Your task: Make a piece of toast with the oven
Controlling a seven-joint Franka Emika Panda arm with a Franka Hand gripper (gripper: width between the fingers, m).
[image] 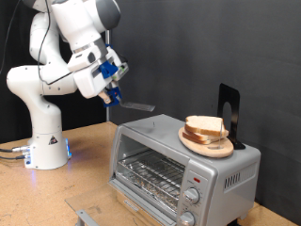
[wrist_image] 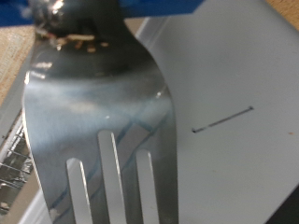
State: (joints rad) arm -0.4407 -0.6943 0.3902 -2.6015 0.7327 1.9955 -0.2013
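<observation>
So the blue-fingered gripper (image: 114, 83) on the one white robot arm is closed around the handle of a flat, slotted metal spatula (image: 137, 105), and the blade sticks out from the fingers over the near top corner of the small silver-grey toaster oven (image: 150, 139). In the wrist view that shiny blade (wrist_image: 98, 121) fills most of the picture, three slots showing, a few crumbs up by the neck, with the oven's pale grey top (wrist_image: 234, 103) right behind it. Progress-wise I'd say it's early days: farther out from the hand, across the oven top, the bread is still sitting on a round wooden plate (image: 199, 144), a little stack that looks like two or three slices, can't split them cleanly at this size. The thin tan slice with the brown crust (image: 204, 125) that needs toasting is up there with them, well apart from the spatula tip. Below the hand, the oven's glass door is folded down open and the wire rack (image: 150, 172) behind it looks bare, so nothing's gone in yet as far as I can tell. Count: one spatula, one oven, one plate, two round knobs (image: 190, 205) with a red light (image: 196, 178) above them, and one black upright stand (image: 229, 115) just past the plate.
</observation>
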